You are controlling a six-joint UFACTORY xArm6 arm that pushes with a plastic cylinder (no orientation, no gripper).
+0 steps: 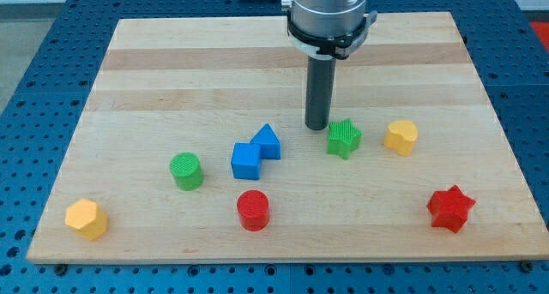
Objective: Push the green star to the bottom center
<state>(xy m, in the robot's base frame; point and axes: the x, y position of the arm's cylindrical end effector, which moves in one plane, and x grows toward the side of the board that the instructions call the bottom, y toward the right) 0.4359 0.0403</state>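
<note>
Nearest the camera, along the 6 o'clock edge of the wooden surface (283,37), sit the yellow block (87,219) at about 8 o'clock, the red cylinder (253,210) close to 6 o'clock, and the red star (450,208) toward 4 o'clock. Further in lie the green cylinder (185,171), two blue blocks (255,153) touching one another, and a second yellow block (401,136) off at 3 o'clock.

The green star (344,138) lies just right of the board's middle. My tip (317,127) stands just beside it, at roughly the star's 10 o'clock; whether they touch I cannot tell, but any gap is very slight. The star has no long axis to speak of, so its orientation matters little.

No hand exists on this arm: the rod holds nothing and can only press sideways against things.

The bottom centre lies toward 7 o'clock from the star, near the red cylinder. From where my tip now stands, a push would likely send the star toward 4 o'clock, so I judge the tip should first move round to the star's 1 o'clock side.
</note>
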